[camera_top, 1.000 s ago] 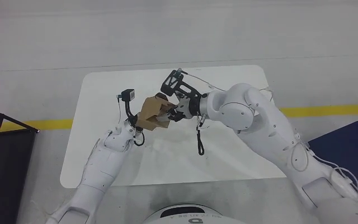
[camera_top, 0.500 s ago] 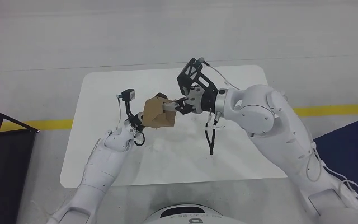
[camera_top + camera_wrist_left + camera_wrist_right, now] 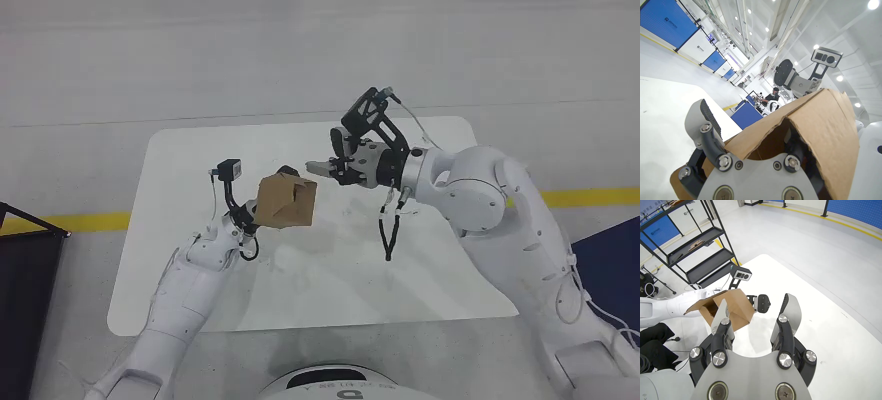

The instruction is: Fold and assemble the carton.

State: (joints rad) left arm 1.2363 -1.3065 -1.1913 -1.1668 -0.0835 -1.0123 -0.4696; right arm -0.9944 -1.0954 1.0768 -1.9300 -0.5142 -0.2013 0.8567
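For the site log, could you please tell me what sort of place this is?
Probably a large industrial hall or robotics test floor, judging by the blue partition panels, black metal shelving rack and yellow floor line.

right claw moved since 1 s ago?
Yes. The right claw backed off the brown cardboard carton, toward the far edge of the white table.

White table (image 3: 200,160), rounded corners, on pale grey floor (image 3: 300,60); yellow floor line (image 3: 590,197) runs to it from either side; small dark specks (image 3: 844,314) on top.
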